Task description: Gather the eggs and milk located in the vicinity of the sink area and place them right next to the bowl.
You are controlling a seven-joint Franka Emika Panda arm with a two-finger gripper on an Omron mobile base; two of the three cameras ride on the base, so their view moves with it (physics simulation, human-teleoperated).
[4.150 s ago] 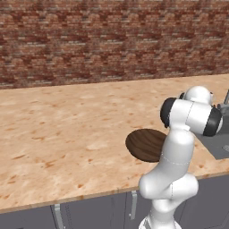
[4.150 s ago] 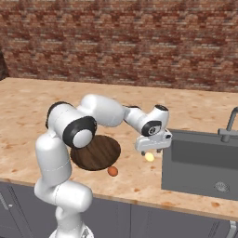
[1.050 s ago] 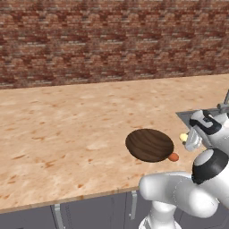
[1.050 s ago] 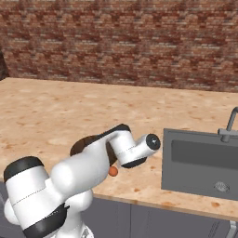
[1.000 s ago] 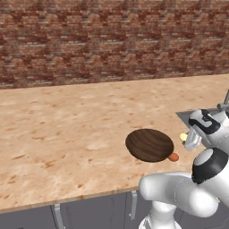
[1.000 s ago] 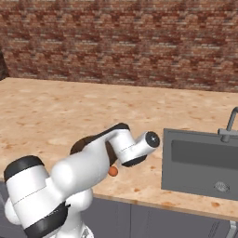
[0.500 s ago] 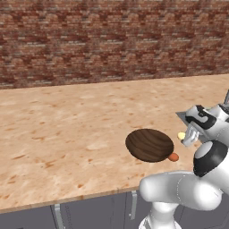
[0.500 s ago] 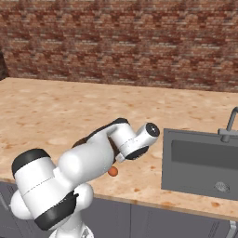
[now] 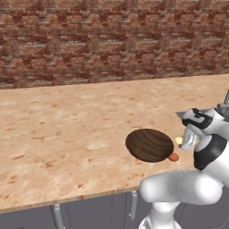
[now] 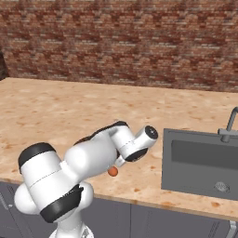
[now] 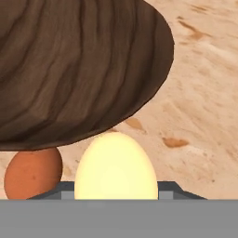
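From the left base view, the gripper (image 9: 184,142) hangs just right of the bowl (image 9: 149,145), closed on the pale egg (image 9: 178,140); the orange-brown egg (image 9: 173,157) lies on the counter (image 9: 67,125) just below it.

From the right, the sink (image 10: 201,162) sits beyond the arm.

In the hand view, the pale egg sits between the fingers, bowl just ahead.

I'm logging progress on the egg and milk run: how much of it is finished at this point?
Done: the orange-brown egg lies on the counter right beside the bowl. In hand: the gripper is shut on the pale egg and holds it close to the bowl's rim, next to the first egg. Left: set this egg down, then fetch the milk from the area around the sink.
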